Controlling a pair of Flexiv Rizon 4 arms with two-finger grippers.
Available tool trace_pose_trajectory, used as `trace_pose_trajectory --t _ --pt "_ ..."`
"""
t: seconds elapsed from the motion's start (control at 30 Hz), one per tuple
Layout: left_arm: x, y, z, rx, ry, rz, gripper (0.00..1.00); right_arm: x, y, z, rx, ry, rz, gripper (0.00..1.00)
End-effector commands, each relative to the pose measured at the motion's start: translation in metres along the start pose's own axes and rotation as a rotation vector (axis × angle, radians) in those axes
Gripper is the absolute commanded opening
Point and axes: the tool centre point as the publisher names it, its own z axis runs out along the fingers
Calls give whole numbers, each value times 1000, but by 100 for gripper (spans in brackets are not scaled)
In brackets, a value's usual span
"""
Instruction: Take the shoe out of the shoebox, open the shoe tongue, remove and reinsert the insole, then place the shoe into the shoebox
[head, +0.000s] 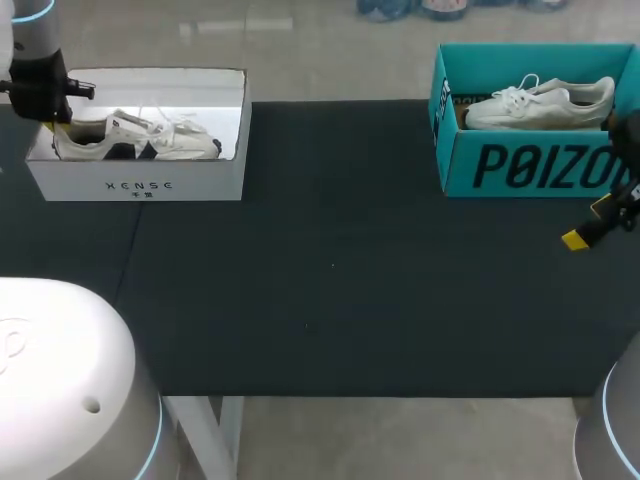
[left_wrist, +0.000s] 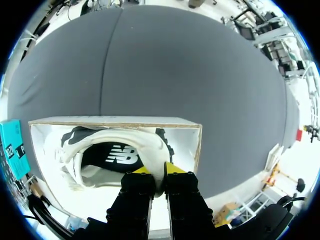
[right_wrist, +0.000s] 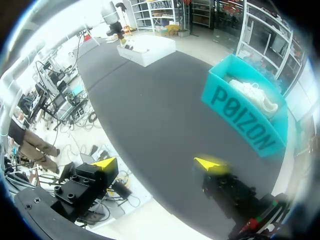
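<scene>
My left gripper (left_wrist: 160, 171) is down inside the white shoebox (head: 140, 185), at the end of it nearest the table's left edge, and its two yellow tips stand close together, pinched on the heel collar of the shoe (left_wrist: 117, 150), one tip inside the opening and one outside. That shoe, white with black panels and a dark lining, sits upright on the floor of the white shoebox, heel toward my fingers and toe toward the box's far end wall; its laces are bunched loosely against the long wall. From above, my left arm (head: 38, 75) comes in over the same end of the white shoebox and hides the heel. The box has no lid on it and stands at the back left of the dark table (head: 340, 270). Well apart from the white shoebox, at the back right of the table, stands a teal shoebox (head: 540, 165), also without a lid, holding an all-white sneaker (head: 540, 102) that sits upright. My right gripper (right_wrist: 157, 164) hangs farther still from the white shoebox, past the front wall of the teal one and near the table's right edge, with its fingers spread wide and nothing between them. From that wrist the white shoebox shows small at the far end of the table, with my left arm standing over it.
</scene>
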Motion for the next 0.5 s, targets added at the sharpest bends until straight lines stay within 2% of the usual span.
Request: trace_pose_trajectory --t 0.03,0.47,0.5 --pt "0 3 10 1 -1 1 0 1 -1 1 -1 -2 0 100" --pt "0 10 24 -14 17 12 0 1 -1 1 -1 -2 0 100" --pt "0 10 25 -23 24 20 36 1 -1 1 -1 -2 0 100"
